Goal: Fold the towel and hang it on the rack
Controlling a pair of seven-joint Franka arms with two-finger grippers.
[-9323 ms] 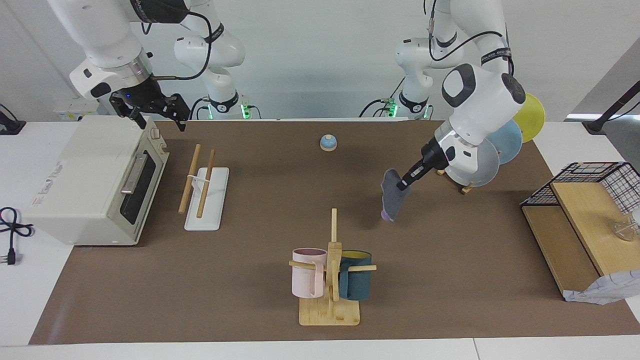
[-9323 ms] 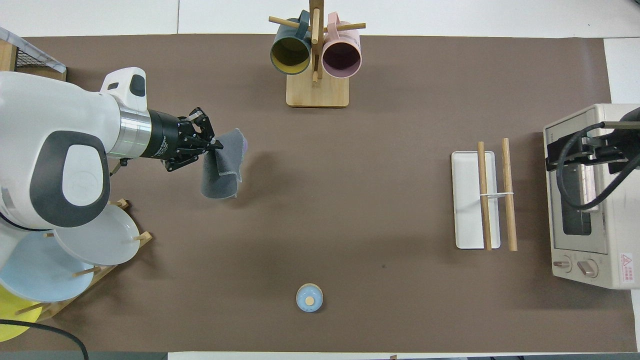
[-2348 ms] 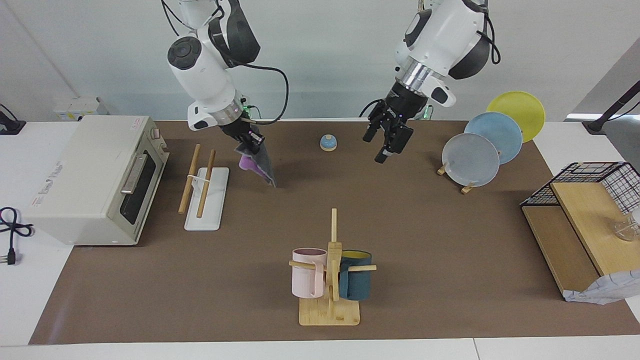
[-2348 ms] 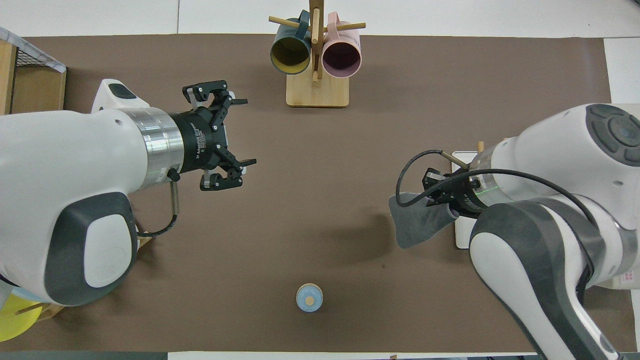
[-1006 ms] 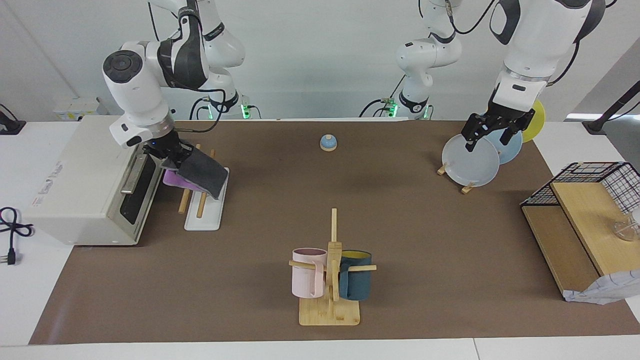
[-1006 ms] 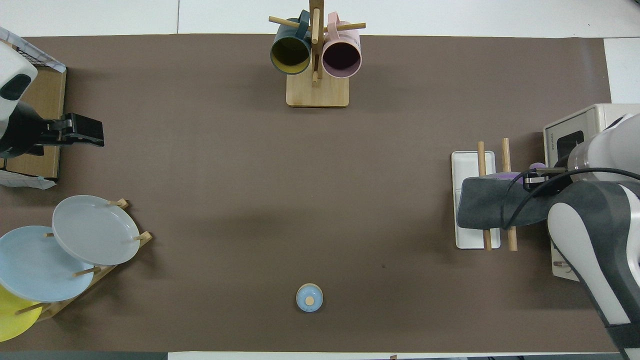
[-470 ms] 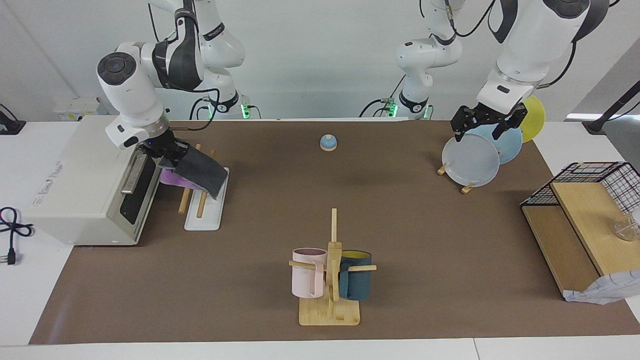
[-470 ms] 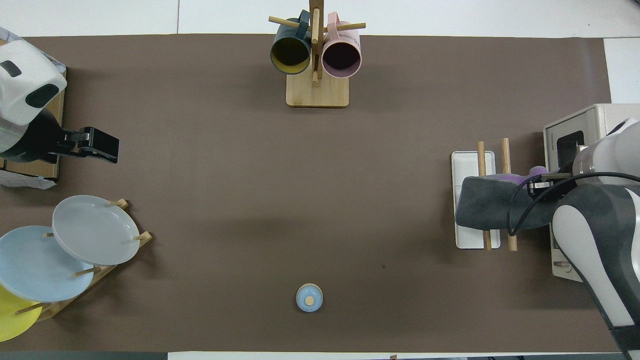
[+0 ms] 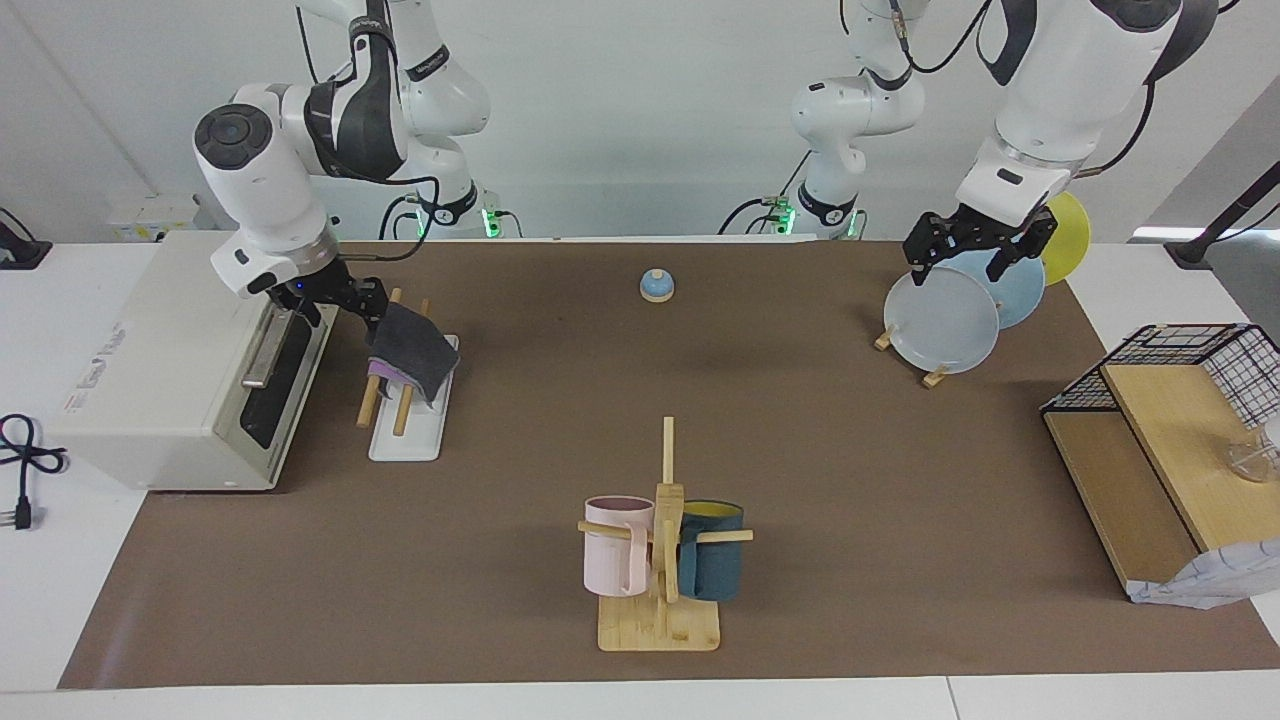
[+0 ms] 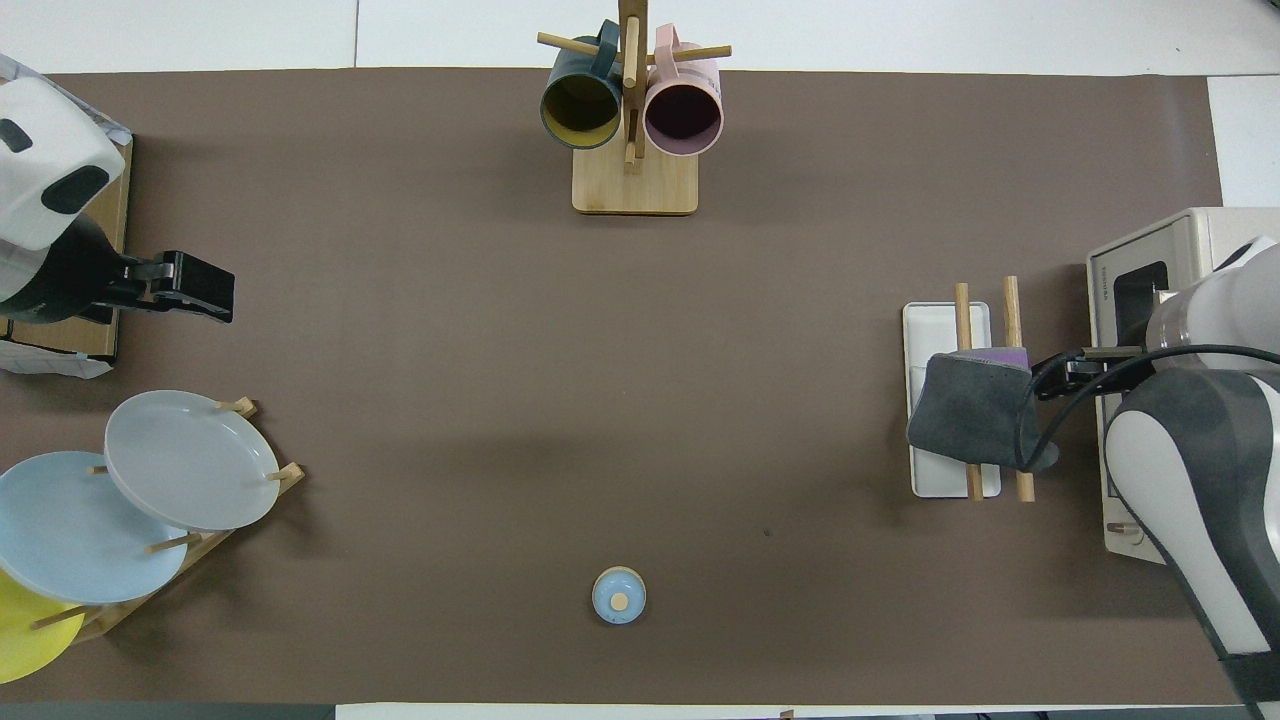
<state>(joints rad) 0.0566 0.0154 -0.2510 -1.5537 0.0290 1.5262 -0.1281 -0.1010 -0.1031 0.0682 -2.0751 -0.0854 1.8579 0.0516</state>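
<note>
Facing view: 2 arms showing. Right tool [image 9: 345, 297] is hovering just beside the towel [image 9: 408, 350], fingers spread, gripping nothing. 1 towel, folded, grey face out w/ a purple edge peeking underneath, is draping over the rack [image 9: 412, 420], lying across both of its 2 wooden rods, toward the right arm's end of the tabletop [image 9: 850, 480]. 1 toaster oven [image 9: 175, 360] is sitting beside the rack. Left tool [image 9: 968, 252] is hanging beside the plate stand, fingers apart, empty. 3 plates [image 9: 942, 322] are standing there: grey, blue, yellow. 1 mug tree [image 9: 662, 560] w/ 2 mugs, pink + dark teal. 1 small blue bell [image 9: 656, 286] near the robots. 1 wire basket [image 9: 1200, 380] on a wooden shelf.

Overhead view: towel [image 10: 970, 410] is covering the middle of the 2 rods, rack's white base [image 10: 930, 330] showing at both ends. Right tool [image 10: 1075, 368] is sitting between towel and oven [image 10: 1190, 240], partly hidden by cable. Left tool [image 10: 185, 288] is showing side-on, so its fingers' gap can't be read here. 3 plates [image 10: 190, 460], 2 mugs on the tree [image 10: 634, 180], 1 bell [image 10: 619, 596].
</note>
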